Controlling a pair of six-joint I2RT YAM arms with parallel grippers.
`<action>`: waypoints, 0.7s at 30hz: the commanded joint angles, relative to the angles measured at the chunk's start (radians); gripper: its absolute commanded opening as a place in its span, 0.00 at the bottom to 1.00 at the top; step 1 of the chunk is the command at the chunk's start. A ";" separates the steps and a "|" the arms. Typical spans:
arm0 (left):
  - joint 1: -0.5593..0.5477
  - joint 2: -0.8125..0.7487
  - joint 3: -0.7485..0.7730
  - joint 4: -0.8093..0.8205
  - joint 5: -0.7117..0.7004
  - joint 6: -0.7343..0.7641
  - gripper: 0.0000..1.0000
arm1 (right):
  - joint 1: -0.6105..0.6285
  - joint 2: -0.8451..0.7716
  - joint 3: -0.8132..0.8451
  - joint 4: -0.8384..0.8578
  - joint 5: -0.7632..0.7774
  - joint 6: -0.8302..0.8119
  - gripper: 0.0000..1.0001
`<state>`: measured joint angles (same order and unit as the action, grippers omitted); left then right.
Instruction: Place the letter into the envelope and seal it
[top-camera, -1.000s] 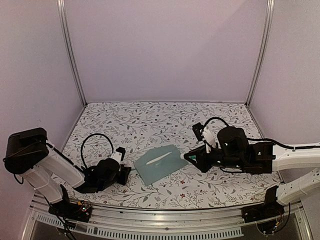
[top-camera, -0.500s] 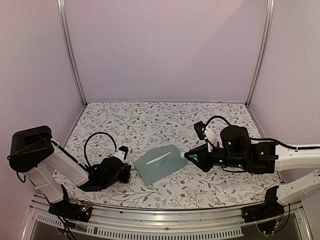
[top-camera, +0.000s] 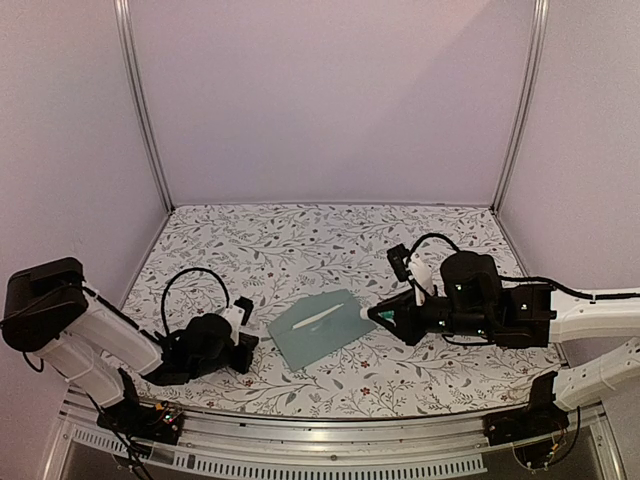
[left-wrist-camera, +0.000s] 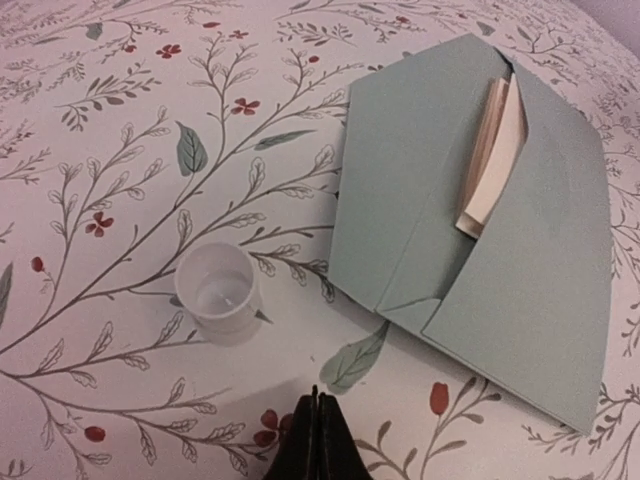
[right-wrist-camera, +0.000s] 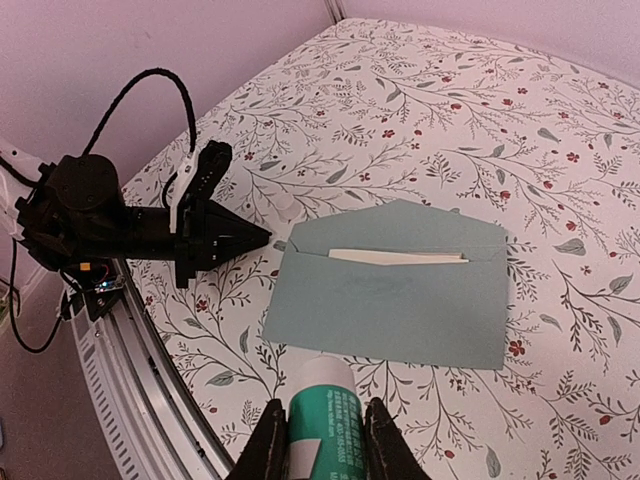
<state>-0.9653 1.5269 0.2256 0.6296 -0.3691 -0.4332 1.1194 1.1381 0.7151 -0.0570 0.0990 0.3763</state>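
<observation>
Envelope (top-camera: 318, 330) unmoved, left gripper (top-camera: 250, 343) now shut

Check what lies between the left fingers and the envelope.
Only bare tablecloth, seen in the left wrist view; a small clear cap sits beside the envelope, off that line.

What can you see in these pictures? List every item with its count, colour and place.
table: 1, white floral cover, under everything
envelope: 1, teal, middle of table, flap open
letter: 1, cream, tucked in envelope, edge showing
small cap: 1, clear white, on table beside envelope
glue stick: 1, white and teal, in right gripper
left gripper: 1, black, shut, empty, near cap
right gripper: 1, black, shut on glue stick
</observation>
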 joint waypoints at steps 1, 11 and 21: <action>0.011 -0.055 -0.036 -0.018 0.160 0.001 0.01 | 0.008 -0.018 -0.010 0.031 -0.024 0.009 0.00; -0.066 -0.191 -0.051 -0.130 0.127 -0.078 0.14 | 0.018 -0.023 -0.009 0.023 -0.031 0.012 0.00; -0.014 -0.237 0.011 -0.294 -0.128 -0.162 0.68 | 0.027 -0.035 -0.025 0.030 -0.027 0.015 0.00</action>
<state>-1.0103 1.2747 0.1898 0.3973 -0.3981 -0.5777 1.1381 1.1339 0.7082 -0.0570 0.0723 0.3824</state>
